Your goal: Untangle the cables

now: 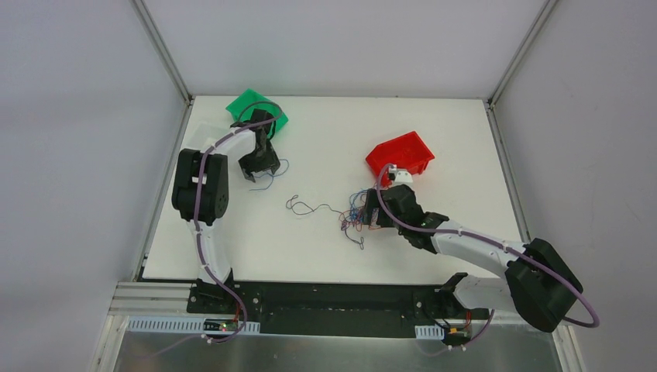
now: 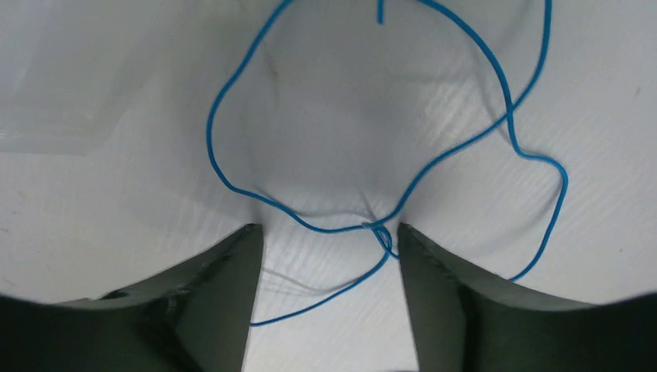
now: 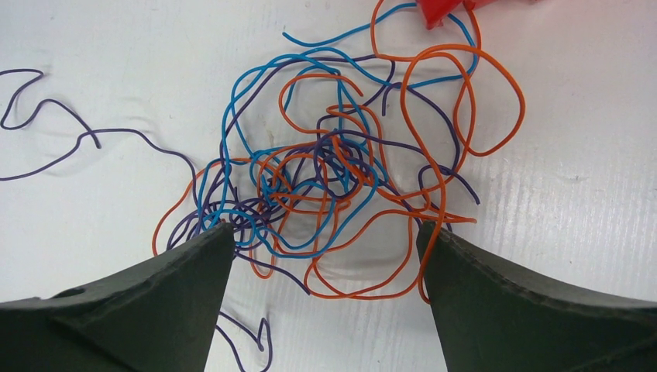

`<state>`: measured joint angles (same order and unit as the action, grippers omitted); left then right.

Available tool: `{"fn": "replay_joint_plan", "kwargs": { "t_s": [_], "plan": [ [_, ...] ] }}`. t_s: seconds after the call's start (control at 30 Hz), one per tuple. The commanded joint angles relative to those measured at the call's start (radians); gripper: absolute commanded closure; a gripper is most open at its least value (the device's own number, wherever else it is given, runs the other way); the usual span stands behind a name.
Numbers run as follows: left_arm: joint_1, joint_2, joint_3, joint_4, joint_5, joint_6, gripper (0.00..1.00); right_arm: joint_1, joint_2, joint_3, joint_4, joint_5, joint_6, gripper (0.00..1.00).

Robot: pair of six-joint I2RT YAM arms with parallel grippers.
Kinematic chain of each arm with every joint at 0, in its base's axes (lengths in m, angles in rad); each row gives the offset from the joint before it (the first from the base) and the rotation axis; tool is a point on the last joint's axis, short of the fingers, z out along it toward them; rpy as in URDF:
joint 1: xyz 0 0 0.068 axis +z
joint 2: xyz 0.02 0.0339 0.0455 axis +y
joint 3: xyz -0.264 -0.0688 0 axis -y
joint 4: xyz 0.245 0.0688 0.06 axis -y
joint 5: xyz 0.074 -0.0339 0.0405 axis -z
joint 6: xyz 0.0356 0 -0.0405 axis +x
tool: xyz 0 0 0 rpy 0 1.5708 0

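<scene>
The cables are thin wires. A tangle of orange, blue and purple wires lies right of the table's middle and fills the right wrist view. My right gripper is open just over the tangle's near edge, its fingertips on either side of the loops. A single blue wire lies apart at the far left, with a small knot. My left gripper is open over it, the knot close to the right finger. A loose purple wire trails left from the tangle.
A green bin stands at the far left behind my left arm. A red bin stands just behind the tangle, its corner in the right wrist view. White walls enclose the table.
</scene>
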<state>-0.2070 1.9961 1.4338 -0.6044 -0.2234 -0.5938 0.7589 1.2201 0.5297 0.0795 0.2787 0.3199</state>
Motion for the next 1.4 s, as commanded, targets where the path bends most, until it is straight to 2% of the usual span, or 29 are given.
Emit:
{"fn": "replay_joint_plan", "kwargs": {
  "t_s": [0.0,0.2,0.23,0.27,0.4,0.67,0.83,1.0,1.37],
  "plan": [
    [0.045,0.027,0.032,0.017,0.071,-0.024,0.43,0.004,-0.044,-0.012,0.045,-0.002,-0.011,0.08],
    [0.047,0.05,0.01,0.032,0.093,-0.04,0.79,0.005,-0.041,-0.01,0.047,-0.002,-0.014,0.08],
    [0.048,0.053,0.008,0.033,0.096,-0.037,0.86,0.004,-0.043,-0.01,0.048,-0.002,-0.014,0.08],
    [0.049,0.057,0.008,0.034,0.099,-0.033,1.0,0.004,-0.047,-0.012,0.049,-0.001,-0.016,0.08],
    [0.044,0.016,-0.012,0.035,0.077,-0.011,1.0,0.005,-0.053,-0.018,0.052,-0.002,-0.015,0.09],
    [0.037,-0.262,-0.11,0.035,0.057,0.041,1.0,0.005,-0.037,-0.011,0.055,-0.008,-0.016,0.08],
    [0.04,-0.378,-0.08,0.019,0.025,0.07,1.0,0.004,-0.023,-0.007,0.058,-0.019,-0.015,0.08],
    [0.097,-0.378,0.005,-0.037,0.012,0.066,1.0,0.004,-0.023,-0.008,0.057,-0.019,-0.018,0.09],
    [0.246,-0.264,0.177,-0.144,-0.005,0.019,1.0,0.004,-0.027,-0.009,0.058,-0.024,-0.017,0.09]
  ]
}}
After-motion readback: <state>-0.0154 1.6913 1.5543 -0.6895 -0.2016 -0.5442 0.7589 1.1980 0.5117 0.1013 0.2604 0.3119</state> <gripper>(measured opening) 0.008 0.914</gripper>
